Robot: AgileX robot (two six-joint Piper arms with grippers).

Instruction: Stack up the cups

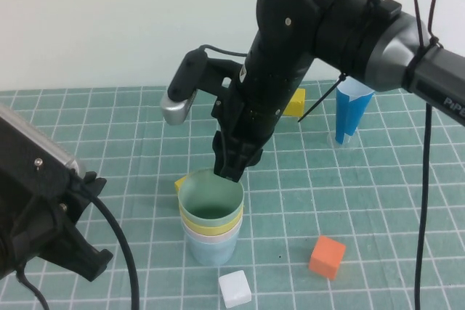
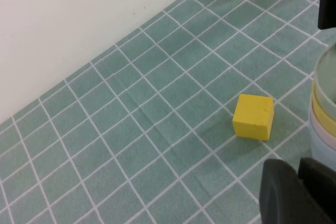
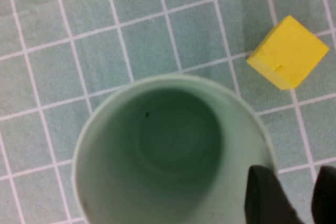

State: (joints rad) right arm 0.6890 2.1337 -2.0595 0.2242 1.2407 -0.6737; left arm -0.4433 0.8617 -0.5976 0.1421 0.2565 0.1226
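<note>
The green gridded mat [image 1: 378,201] covers the table, and over it the right arm [image 1: 341,27] reaches in from the far right and bends down toward the middle. The left arm [image 1: 36,208] sits at the near left edge, and the left gripper [image 2: 299,192] on it hangs well above the mat; I cannot tell how its fingers stand.

The stack of cups [image 1: 211,219] stands upright near the centre: the green cup [image 1: 211,197] on top, nested in the yellow cup [image 1: 211,221], then the pink cup [image 1: 211,232], with the light blue cup [image 1: 211,248] at the bottom.

The right gripper [image 1: 232,168] points down at the far rim of the green cup, its fingers [image 3: 265,195] a narrow gap apart above the rim wall.

A tall dark-blue cone cup [image 1: 352,114] stands well apart at the far right. A yellow cube [image 1: 180,184] lies just beside the stack, another yellow cube [image 1: 294,102] behind the arm, an orange cube [image 1: 327,256] near right, a white cube [image 1: 235,288] in front.
</note>
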